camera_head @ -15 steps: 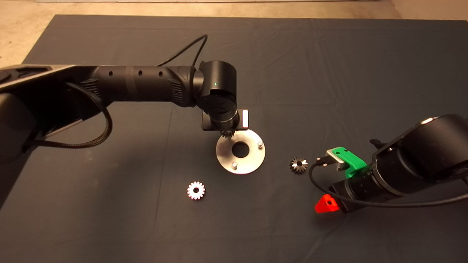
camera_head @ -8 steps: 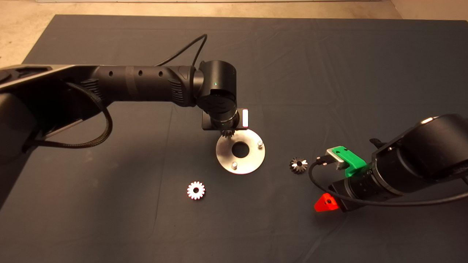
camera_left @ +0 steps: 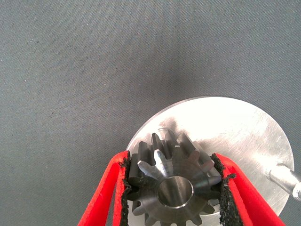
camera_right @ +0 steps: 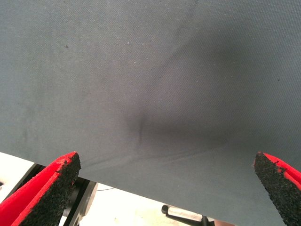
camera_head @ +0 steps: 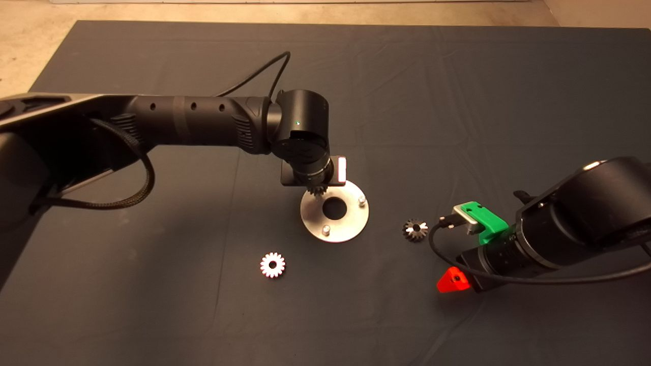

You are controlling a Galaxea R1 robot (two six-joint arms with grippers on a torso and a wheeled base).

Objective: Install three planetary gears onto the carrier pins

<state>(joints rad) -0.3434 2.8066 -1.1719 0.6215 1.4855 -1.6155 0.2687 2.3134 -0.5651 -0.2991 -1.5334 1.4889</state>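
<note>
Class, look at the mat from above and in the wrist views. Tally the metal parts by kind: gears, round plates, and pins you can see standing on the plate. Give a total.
Gears: 3 (one on the mat, one darker on the mat, one held in the left gripper's fingers)
Round plates: 1
Pins visible: 3
Total: 7
</note>
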